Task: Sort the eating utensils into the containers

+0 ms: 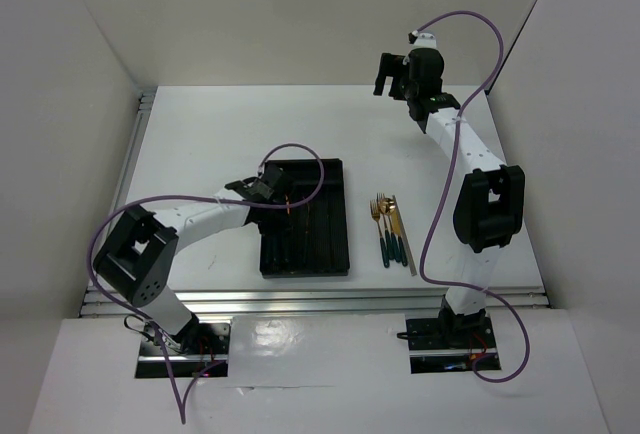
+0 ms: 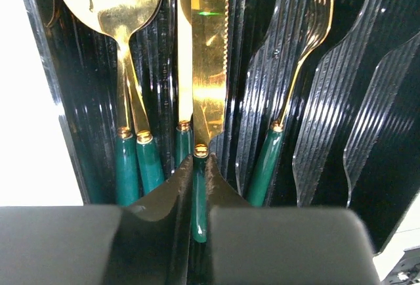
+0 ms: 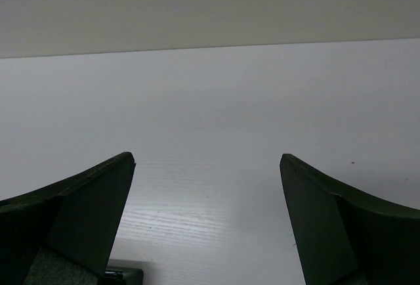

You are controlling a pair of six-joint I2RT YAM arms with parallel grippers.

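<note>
Left gripper (image 2: 199,164) clamped on knife (image 2: 210,68) handle, over tray (image 2: 375,186) middle slot. Blade overlaps second knife (image 2: 185,48) lying there. Spoons (image 2: 111,2) in slot left of it, fork (image 2: 316,16) in slot right.

Risk: release while blade rides on other knife or divider, so knife tips into fork slot. Pinch sits near collar, so handle may pivot.

Right gripper (image 3: 207,161) apart, empty, far behind tray. Unsorted utensils (image 1: 390,229) on tabletop (image 1: 200,144), right of tray.
</note>
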